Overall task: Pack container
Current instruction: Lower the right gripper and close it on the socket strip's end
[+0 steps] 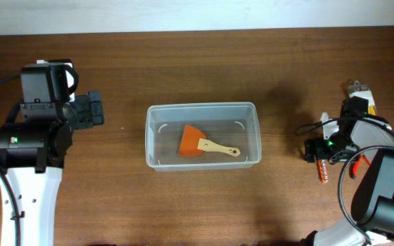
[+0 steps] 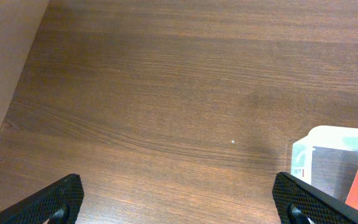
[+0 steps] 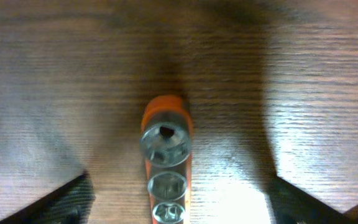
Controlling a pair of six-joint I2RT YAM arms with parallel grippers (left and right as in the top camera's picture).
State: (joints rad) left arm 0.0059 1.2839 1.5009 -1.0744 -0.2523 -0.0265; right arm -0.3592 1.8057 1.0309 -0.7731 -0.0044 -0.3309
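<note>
The container point(image 1: 200, 106), a clear plastic tub, stands at the table's centre. Inside lies an orange scraper point(image 1: 191, 141) with a wooden handle. At the right, my right gripper point(image 1: 318, 154) hovers low over an orange rail of metal sockets point(image 1: 322, 172). In the right wrist view the socket rail point(image 3: 166, 143) runs between the fingers of my right gripper point(image 3: 179, 205), which is open, with wood showing on both sides. My left gripper point(image 1: 93, 109) is open over bare wood left of the tub. In the left wrist view the left gripper point(image 2: 179, 205) holds nothing and the container's corner point(image 2: 334, 140) shows at right.
A small white and yellow object point(image 1: 358, 92) sits behind the right arm. A red-handled item point(image 1: 361, 162) lies partly under that arm, with cables around it. The table's far edge meets a pale wall point(image 1: 197, 14).
</note>
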